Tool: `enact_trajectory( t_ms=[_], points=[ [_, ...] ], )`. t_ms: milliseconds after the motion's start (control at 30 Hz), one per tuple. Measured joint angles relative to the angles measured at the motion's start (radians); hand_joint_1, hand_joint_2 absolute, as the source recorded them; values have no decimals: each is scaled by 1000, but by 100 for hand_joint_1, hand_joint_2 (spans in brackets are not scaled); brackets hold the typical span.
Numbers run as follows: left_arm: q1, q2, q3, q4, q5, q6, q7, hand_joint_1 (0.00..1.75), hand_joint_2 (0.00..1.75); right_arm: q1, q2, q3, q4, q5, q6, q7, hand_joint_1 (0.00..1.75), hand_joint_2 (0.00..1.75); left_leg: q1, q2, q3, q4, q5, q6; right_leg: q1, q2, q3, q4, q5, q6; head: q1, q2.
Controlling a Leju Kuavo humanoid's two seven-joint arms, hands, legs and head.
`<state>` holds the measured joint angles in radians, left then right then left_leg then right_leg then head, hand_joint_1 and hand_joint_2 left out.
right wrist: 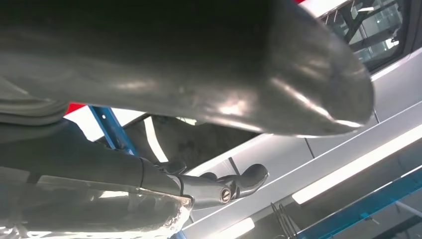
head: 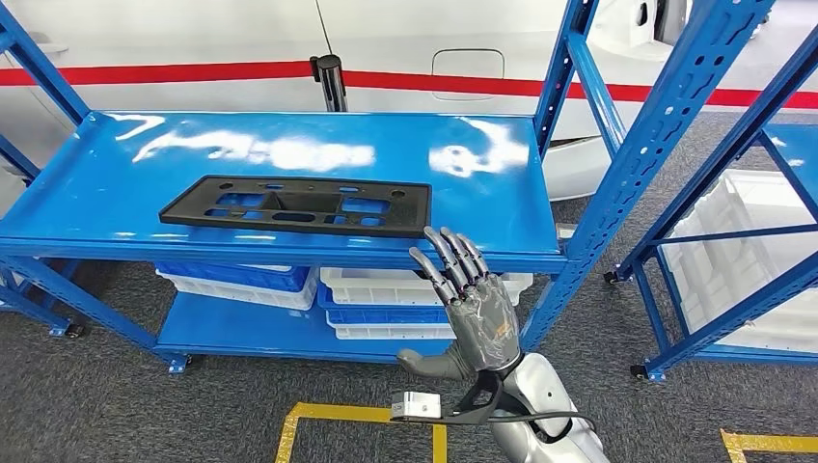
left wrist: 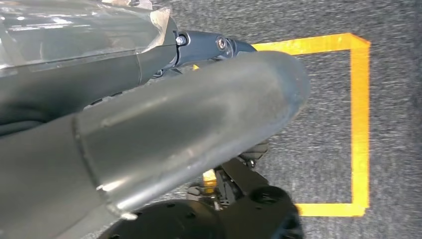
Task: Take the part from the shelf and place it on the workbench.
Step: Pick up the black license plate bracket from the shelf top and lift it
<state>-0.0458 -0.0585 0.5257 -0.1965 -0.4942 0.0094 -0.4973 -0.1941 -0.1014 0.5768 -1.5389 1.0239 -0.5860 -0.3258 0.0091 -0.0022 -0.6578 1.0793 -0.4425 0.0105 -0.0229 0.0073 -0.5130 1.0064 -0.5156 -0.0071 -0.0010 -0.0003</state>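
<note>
A flat black plastic part (head: pixel 294 205) with several cut-outs lies on the top blue shelf (head: pixel 106 183), close to its front edge. My right hand (head: pixel 470 304) is raised in front of the shelf's front edge, just right of and below the part, fingers stretched upward and apart, thumb out to the side, holding nothing. The right wrist view has its thumb (right wrist: pixel 239 64) large and close, with a fingertip (right wrist: pixel 249 178) beyond it. In the left wrist view my left hand (left wrist: pixel 164 129) hangs over the grey floor, thumb close to the camera, nothing in it.
Blue and white bins (head: pixel 386 301) stack on the lower shelf. A second blue rack (head: pixel 733 174) with white bins stands to the right. A white vehicle is behind a red barrier belt. Yellow floor tape (left wrist: pixel 358 124) marks the carpet.
</note>
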Motion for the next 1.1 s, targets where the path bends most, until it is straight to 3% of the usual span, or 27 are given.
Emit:
enact_trajectory(
  t_ms=[33,100,167,233,333,367,400,467,533,567,633,733,800,867,900,933,1000,1033,1100],
  points=[
    [0,0,0,0,-2,0,0,0,0,0,0,0,0,0,1,-1,0,0,-4,0,15,-37,7,7,2,1,4,-2,-6,5,0,0],
    [1,0,0,0,-8,-1,0,0,0,1,-1,1,-1,1,5,-3,0,87,-10,-1,24,-53,-3,19,6,2,6,-8,-13,16,-1,0],
    [2,0,0,0,-12,0,2,0,0,3,-4,2,-3,1,6,-4,0,175,-7,-3,40,-67,14,27,13,0,11,-5,-24,26,-1,0],
    [0,-1,0,0,-15,12,8,0,0,4,-9,3,-6,0,0,-7,0,175,-3,-4,58,-78,14,36,16,-2,-14,62,-58,24,1,0],
    [-3,-2,0,0,-16,33,18,0,0,8,-17,4,-6,0,-7,-12,0,175,-9,-14,70,-79,2,47,14,-2,-134,250,-116,17,1,0],
    [-4,-2,0,0,-16,36,19,0,0,9,-20,5,-6,0,-8,-13,0,175,-11,-21,74,-79,-3,48,14,-2,-161,273,-111,22,1,0],
    [-4,-2,0,0,-16,39,22,0,0,10,-21,5,-6,0,-8,-14,0,175,-13,-29,81,-79,-8,48,14,-2,-168,260,-89,29,1,0],
    [-4,-2,0,0,-17,42,24,0,0,9,-24,7,-6,0,-10,-14,0,175,-15,-47,96,-79,-19,46,15,9,-131,134,-9,40,2,0],
    [-5,-4,0,0,-18,43,25,0,0,9,-27,10,-6,0,-13,-14,0,175,-21,-65,105,-77,-29,40,19,24,-86,26,51,36,1,0],
    [-5,-5,1,1,-19,43,25,0,0,9,-28,11,-6,0,-15,-14,0,175,-22,-71,106,-76,-33,37,21,27,-76,5,62,31,0,0],
    [-3,-5,1,1,-19,44,25,0,0,8,-30,14,-6,0,-19,-14,0,175,-20,-80,106,-75,-38,29,17,18,-71,0,64,22,-1,0],
    [-1,-3,2,1,-19,45,25,0,0,6,-30,18,-6,-1,-24,-14,0,175,-14,-44,79,-13,-77,10,0,-2,-57,-13,65,2,-4,0],
    [-3,-2,3,1,-19,45,25,0,0,5,-30,22,-6,-1,-25,-14,0,175,-4,-17,14,110,-133,-4,0,-16,-51,-15,60,-9,-8,0],
    [-3,-1,4,1,-19,45,25,0,0,5,-29,26,-6,0,-25,-14,0,175,10,-7,-49,206,-156,-19,-3,-29,-48,-14,56,-9,-8,0],
    [-2,-1,4,1,-19,45,25,0,0,5,-29,28,-5,0,-25,-14,0,175,17,-3,-57,206,-140,-27,-6,-35,-46,-14,53,-5,-8,0],
    [-2,-1,4,1,-19,45,25,0,0,6,-29,30,-5,1,-25,-14,0,175,24,5,-43,165,-105,-34,-10,-41,-42,-14,49,0,-8,0],
    [-3,0,4,1,-19,45,25,0,0,6,-28,31,-5,0,-25,-14,0,175,34,38,19,29,-32,-47,-12,-53,-33,-10,39,16,-11,0],
    [-6,0,4,1,-19,45,25,0,0,6,-29,32,-5,-1,-25,-14,0,175,35,50,43,-22,-11,-48,-10,-59,-29,-8,34,25,-12,0],
    [-8,0,4,1,-19,45,23,0,0,6,-29,32,-4,-2,-25,-14,0,175,28,53,60,-61,-5,-38,-2,-71,-24,-8,27,42,-10,0]
  ],
)
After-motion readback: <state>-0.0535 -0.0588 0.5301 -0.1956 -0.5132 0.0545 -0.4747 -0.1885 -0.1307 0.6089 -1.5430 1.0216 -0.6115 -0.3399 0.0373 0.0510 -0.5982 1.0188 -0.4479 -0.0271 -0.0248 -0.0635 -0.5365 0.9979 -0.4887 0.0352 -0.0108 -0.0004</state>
